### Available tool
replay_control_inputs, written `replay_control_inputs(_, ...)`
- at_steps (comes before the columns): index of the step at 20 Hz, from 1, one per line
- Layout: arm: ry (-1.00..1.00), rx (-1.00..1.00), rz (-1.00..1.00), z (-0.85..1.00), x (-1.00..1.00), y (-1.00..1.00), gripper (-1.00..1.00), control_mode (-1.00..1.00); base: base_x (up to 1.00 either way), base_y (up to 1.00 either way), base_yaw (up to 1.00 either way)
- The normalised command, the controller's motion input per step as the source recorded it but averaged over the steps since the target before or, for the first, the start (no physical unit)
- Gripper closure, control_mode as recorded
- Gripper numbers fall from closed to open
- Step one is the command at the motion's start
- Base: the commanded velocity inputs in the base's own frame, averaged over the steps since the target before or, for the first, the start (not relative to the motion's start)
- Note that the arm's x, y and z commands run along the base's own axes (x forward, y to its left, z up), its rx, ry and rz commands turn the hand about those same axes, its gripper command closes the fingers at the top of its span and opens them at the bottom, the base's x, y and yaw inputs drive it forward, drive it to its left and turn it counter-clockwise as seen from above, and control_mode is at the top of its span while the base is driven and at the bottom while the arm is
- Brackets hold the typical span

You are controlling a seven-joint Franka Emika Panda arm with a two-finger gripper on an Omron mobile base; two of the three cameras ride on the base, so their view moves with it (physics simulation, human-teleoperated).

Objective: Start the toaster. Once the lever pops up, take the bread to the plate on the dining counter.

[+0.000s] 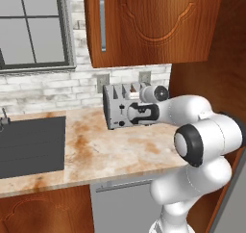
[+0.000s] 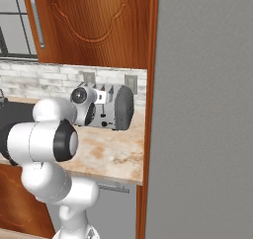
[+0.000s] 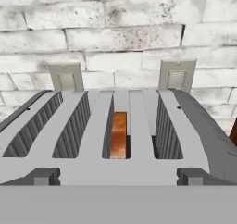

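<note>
End effector [image 1: 126,112] at centre of the left base view, pressed up against the front face of the toaster [image 1: 115,102]; fingers themselves hard to separate from the toaster's dark fittings there. In the hand view, two dark fingertips [image 3: 44,176] low in the frame, far apart at lower left and lower right, nothing between them: spread fully, holding nothing. Contact with the toaster's front not confirmable from any view.

Toaster [image 3: 139,121] seen from above and in front in the hand view, four slots running away toward the wall. Bread [image 3: 119,135] down in the third slot from the left, centre of frame, orange-brown edge showing, sunk below the slot rim. Bread not discernible in either base view.

Toaster's levers and knobs largely masked by the robot's hand in the left base view; position of the levers not readable. In the right base view, toaster [image 2: 121,107] at centre left, its front partly hidden behind the hand, a lever and knob visible between the hand and the rounded side.

Toaster at the back of the marbled tabletop [image 1: 96,150], just in front of the white brick wall [image 1: 48,90]. Two grey outlets [image 3: 67,77] on the wall directly behind the toaster. Dark sink [image 1: 31,145] at left of the left base view, well apart from the toaster. Wooden upper cabinet [image 1: 153,20] overhead, window [image 1: 33,25] at upper left. Tall grey panel [image 2: 205,109] across the right half of the right base view, cutting off everything beyond the tabletop's end.
</note>
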Motion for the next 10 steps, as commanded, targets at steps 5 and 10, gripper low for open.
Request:
replay_control_inputs(5,0.00,0.00,0.00,0.19,0.00,0.00,-1.00,-1.00,0.00,0.00,0.00)
replay_control_inputs(10,0.00,0.00,0.00,0.04,-0.03,0.00,-1.00,-1.00,0.00,0.00,0.00)
